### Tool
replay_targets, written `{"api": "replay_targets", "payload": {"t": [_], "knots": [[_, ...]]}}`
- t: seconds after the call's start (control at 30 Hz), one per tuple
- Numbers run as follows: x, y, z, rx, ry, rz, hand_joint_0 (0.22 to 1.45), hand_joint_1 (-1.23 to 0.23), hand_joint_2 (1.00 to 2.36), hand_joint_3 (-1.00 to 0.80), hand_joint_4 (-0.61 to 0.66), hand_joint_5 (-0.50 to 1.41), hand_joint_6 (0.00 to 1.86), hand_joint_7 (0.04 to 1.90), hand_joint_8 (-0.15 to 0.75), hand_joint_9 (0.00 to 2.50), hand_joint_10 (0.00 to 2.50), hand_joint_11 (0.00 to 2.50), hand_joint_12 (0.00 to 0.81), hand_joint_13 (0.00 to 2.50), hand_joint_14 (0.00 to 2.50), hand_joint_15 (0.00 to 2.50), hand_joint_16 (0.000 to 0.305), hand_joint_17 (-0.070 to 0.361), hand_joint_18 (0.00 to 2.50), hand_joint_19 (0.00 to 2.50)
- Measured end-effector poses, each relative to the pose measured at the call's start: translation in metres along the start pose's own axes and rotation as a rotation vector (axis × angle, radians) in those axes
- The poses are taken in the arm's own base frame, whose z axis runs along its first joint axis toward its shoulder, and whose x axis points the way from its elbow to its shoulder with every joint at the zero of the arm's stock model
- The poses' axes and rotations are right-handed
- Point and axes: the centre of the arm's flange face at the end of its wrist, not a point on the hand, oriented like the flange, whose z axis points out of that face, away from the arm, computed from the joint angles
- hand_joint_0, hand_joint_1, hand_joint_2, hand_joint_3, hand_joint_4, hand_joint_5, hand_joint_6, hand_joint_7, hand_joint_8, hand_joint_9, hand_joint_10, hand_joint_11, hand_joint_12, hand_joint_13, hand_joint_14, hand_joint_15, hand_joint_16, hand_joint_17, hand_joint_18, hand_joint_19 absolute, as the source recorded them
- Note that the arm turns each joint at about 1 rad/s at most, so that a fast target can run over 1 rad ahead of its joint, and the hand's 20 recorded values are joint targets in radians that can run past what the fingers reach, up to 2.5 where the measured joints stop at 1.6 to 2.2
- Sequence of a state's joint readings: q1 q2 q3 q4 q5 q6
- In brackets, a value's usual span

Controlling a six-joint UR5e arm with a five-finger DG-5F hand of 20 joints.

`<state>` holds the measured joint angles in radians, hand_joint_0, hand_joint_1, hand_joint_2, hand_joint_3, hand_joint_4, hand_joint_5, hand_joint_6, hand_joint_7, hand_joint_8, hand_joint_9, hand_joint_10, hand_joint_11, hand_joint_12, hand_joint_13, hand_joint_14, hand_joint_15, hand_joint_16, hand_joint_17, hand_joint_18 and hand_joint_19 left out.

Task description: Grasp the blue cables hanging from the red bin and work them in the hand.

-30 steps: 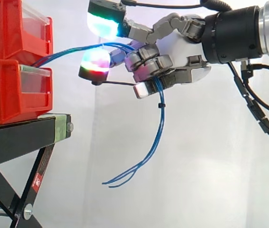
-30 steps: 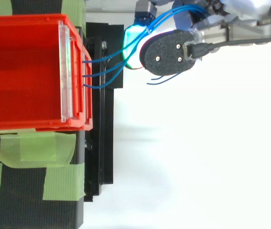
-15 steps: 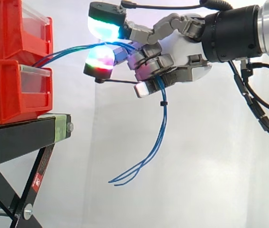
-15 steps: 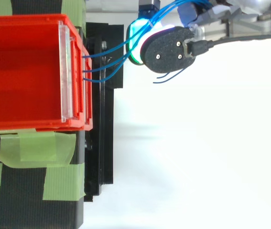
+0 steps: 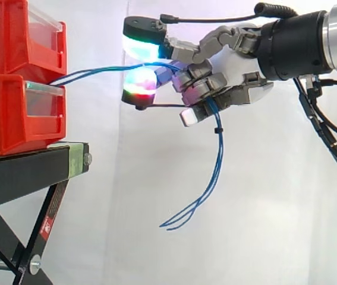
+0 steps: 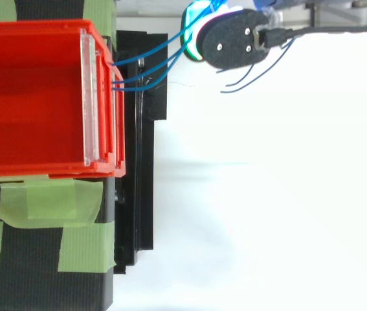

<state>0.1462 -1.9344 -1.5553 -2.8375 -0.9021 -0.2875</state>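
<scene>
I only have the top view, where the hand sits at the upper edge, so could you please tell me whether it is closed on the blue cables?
Observer: Yes, from the side the hand is curled round the blue cables.
Operator: Thank you; where do the free ends go?
Observer: They hang loose below the hand, clear of the black stand.
Operator: And where do they leave the bins?
Observer: At the top of the lower red bin, beneath the upper red bin.
</scene>
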Motion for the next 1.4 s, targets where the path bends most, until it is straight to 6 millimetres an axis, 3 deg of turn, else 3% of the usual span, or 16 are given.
{"api": "replay_targets", "payload": {"t": [0.37,0.83,1.07,1.4], "knots": [[-0.0019,0.0031,0.0024,-0.014,-0.054,-0.035,0.84,-0.69,1.0,-0.95,0.23,0.54,0.12,1.45,0.38,0.96,2.5,2.5,0.499,1.26,2.5,1.69,0.052,0.117,1.43,0.55],[0.0005,0.0047,0.0019,-0.02,-0.06,-0.049,0.89,-0.71,1.01,-0.66,0.23,0.54,0.14,1.46,0.383,0.97,2.5,2.5,0.5,1.27,2.5,1.72,0.051,0.115,1.43,0.59],[0.0016,0.0048,0.002,-0.024,-0.039,-0.049,0.9,-0.7,1.02,-0.63,0.28,0.47,0.22,1.41,0.404,0.92,2.5,2.5,0.51,1.23,2.5,1.75,0.053,0.119,1.41,0.57],[0.004,0.0063,0.0024,-0.037,-0.011,-0.047,0.89,-0.72,1.02,-0.41,0.28,0.35,0.39,1.33,0.411,0.85,2.5,2.5,0.528,1.2,2.5,1.71,0.054,0.12,1.37,0.57]]}}
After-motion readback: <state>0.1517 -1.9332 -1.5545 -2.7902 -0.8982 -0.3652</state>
